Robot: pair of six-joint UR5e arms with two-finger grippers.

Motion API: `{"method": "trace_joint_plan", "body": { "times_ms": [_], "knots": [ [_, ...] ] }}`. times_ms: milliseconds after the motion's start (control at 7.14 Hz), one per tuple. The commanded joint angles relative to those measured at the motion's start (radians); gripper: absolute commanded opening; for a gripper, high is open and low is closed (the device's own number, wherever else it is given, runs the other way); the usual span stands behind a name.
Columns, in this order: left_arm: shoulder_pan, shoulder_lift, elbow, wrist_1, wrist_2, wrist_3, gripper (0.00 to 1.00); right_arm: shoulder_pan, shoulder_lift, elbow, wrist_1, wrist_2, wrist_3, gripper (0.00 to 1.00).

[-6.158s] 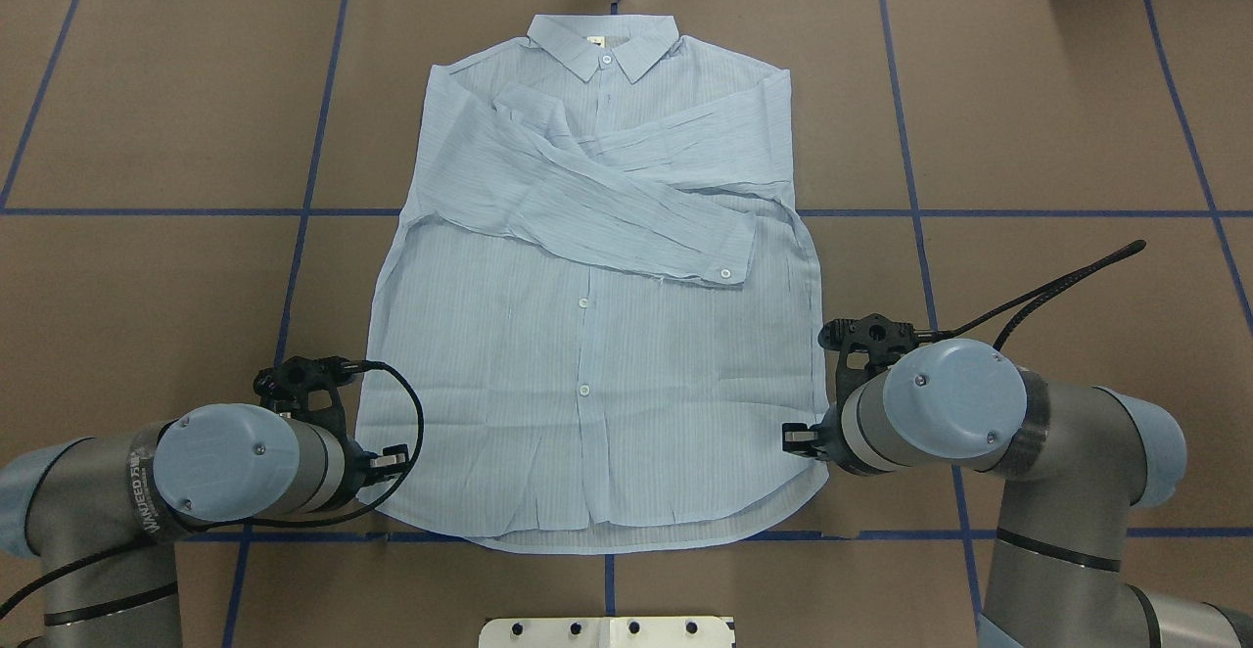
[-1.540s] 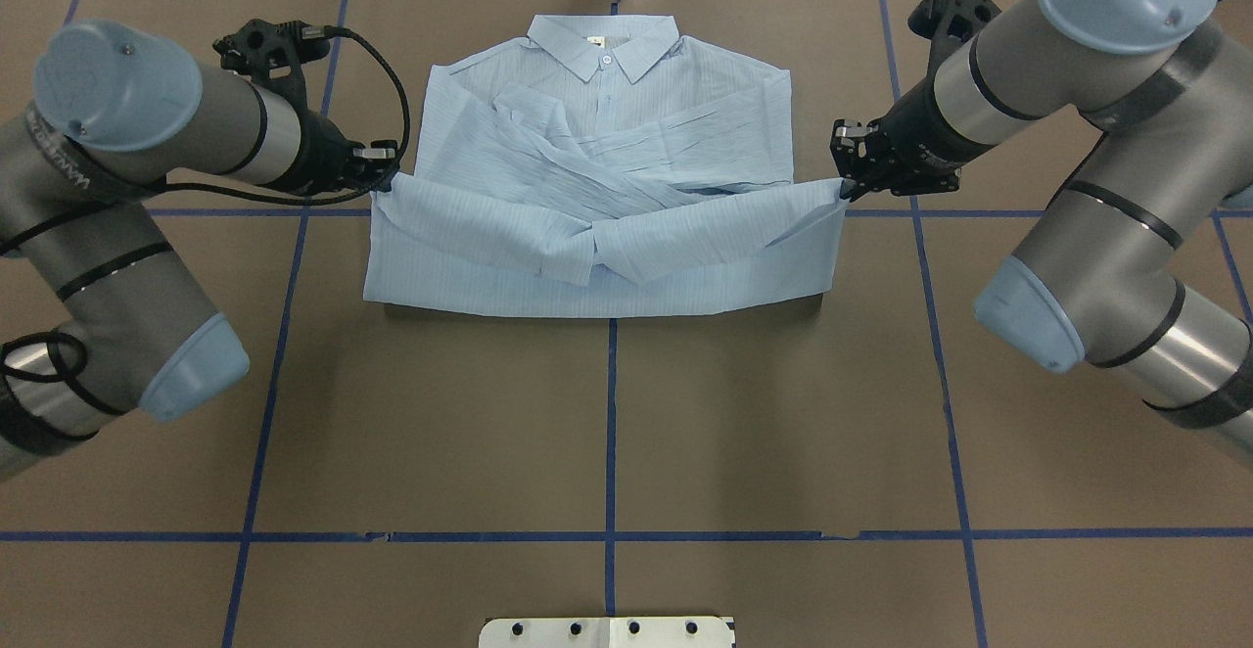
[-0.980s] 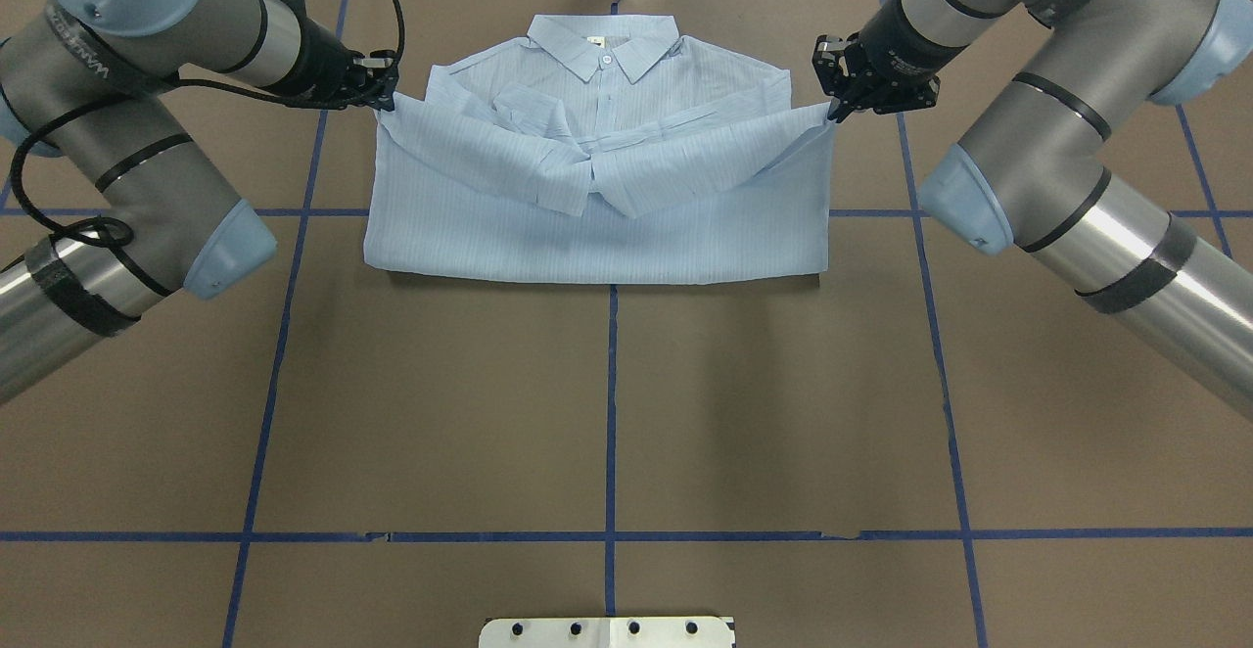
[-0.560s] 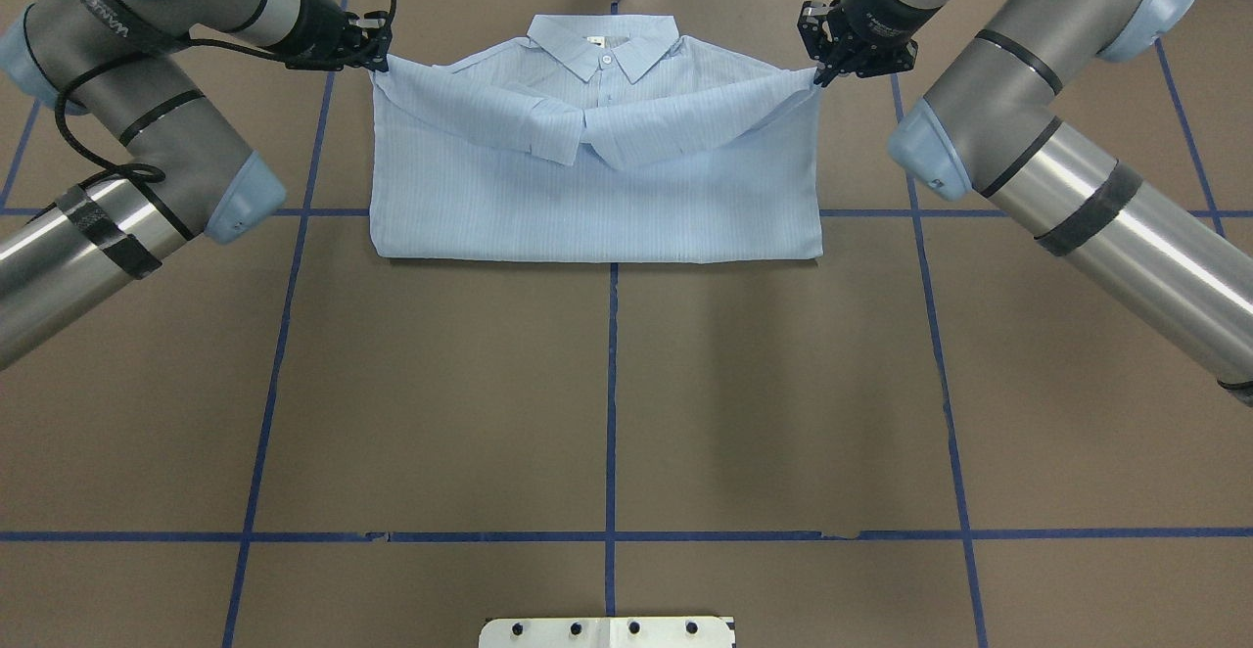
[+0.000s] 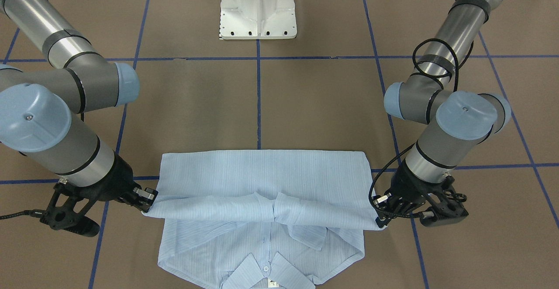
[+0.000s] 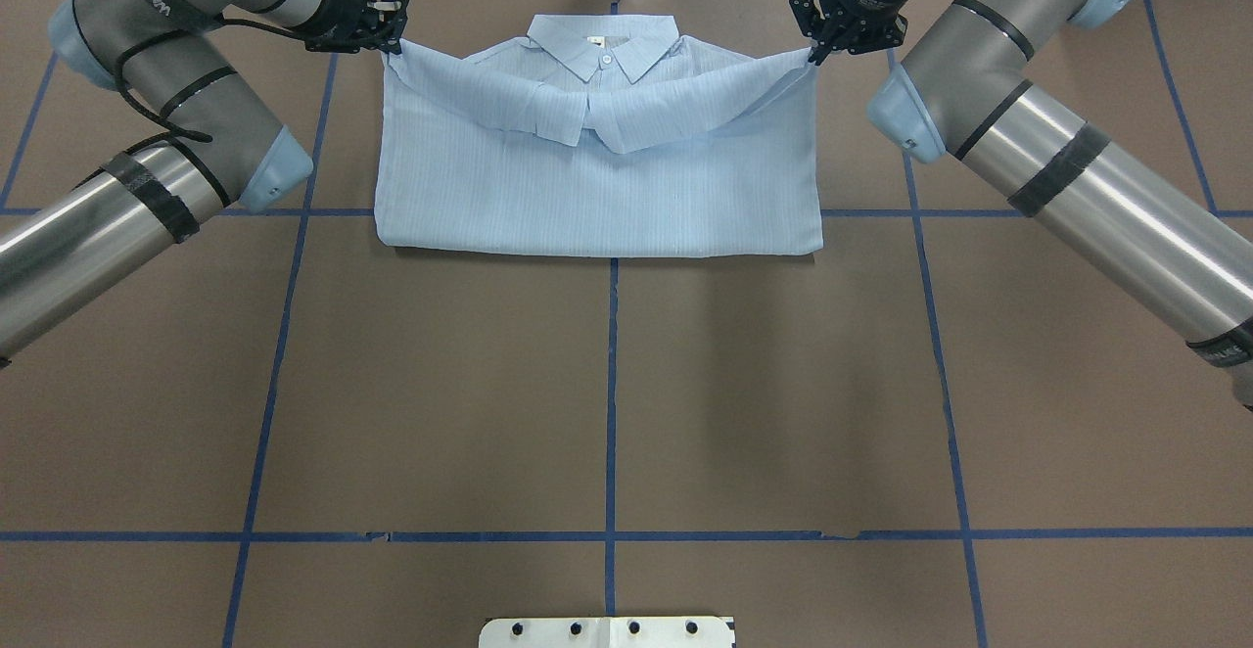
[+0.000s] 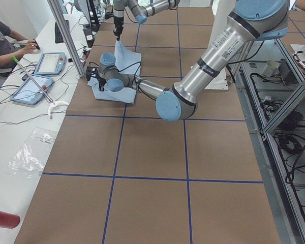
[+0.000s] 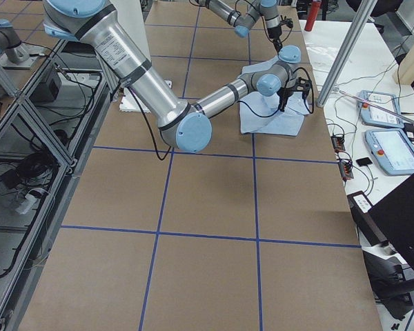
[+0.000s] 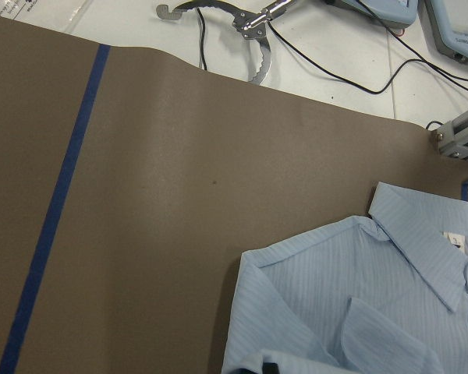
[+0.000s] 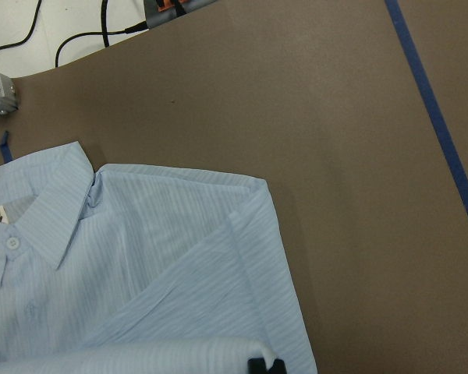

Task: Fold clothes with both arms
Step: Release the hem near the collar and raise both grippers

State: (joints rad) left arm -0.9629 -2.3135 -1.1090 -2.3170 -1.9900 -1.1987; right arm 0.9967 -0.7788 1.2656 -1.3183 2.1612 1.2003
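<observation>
1. Table point(image 6: 607, 384): brown, crossed by blue tape lines point(image 6: 611, 403), spread out beneath and well behind both hands toward the robot.
2. Right arm point(image 6: 1077, 188): stretched far across the table, ending at the right hand point(image 6: 812, 53) beside the shirt's shoulder.
3. Left arm point(image 6: 147, 188): stretched out likewise, bent at the elbow, ending at the left hand point(image 6: 390, 44) at the opposite shoulder.
4. Shirt point(image 6: 597, 188): light blue, lying between the two hands, doubled over on itself. Fold line flat on the table, on the robot's side of the hands. Hem layer lifted at both corners and sagging in the middle between the hands, over the crossed sleeves.
5. Right hand: fingers pinched closed on one hem corner, cloth drawn taut up to it.
6. Left hand: fingers pinched closed on the other hem corner, at much the same height as its partner.
7. Collar point(image 6: 602, 41): uncovered, midway between the hands and slightly beyond them, points spread flat.
8. Button point(image 6: 606, 59): white, at the collar's throat, just ahead of the sagging hem.
</observation>
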Motion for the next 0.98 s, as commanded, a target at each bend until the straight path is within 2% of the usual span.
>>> {"method": "trace_joint_plan", "body": {
  "times_ms": [0,140,560,700,840],
  "knots": [
    [0.0,0.0,0.032,-0.004,0.002,0.002,0.0,0.0,0.044,-0.11,0.058,-0.001,-0.005,0.0],
    [0.0,0.0,0.049,-0.021,0.002,0.002,0.0,0.0,0.042,-0.162,0.117,-0.001,-0.005,0.0],
    [0.003,0.008,0.06,-0.056,0.002,0.002,0.0,-0.006,0.053,-0.163,0.12,0.0,-0.005,0.0],
    [0.003,0.019,0.06,-0.082,0.002,0.002,0.15,-0.006,0.058,-0.163,0.12,-0.001,-0.004,0.0],
    [0.004,0.023,0.057,-0.084,0.004,-0.004,0.93,-0.022,0.058,-0.16,0.126,-0.017,-0.007,0.97]
  ]
}}
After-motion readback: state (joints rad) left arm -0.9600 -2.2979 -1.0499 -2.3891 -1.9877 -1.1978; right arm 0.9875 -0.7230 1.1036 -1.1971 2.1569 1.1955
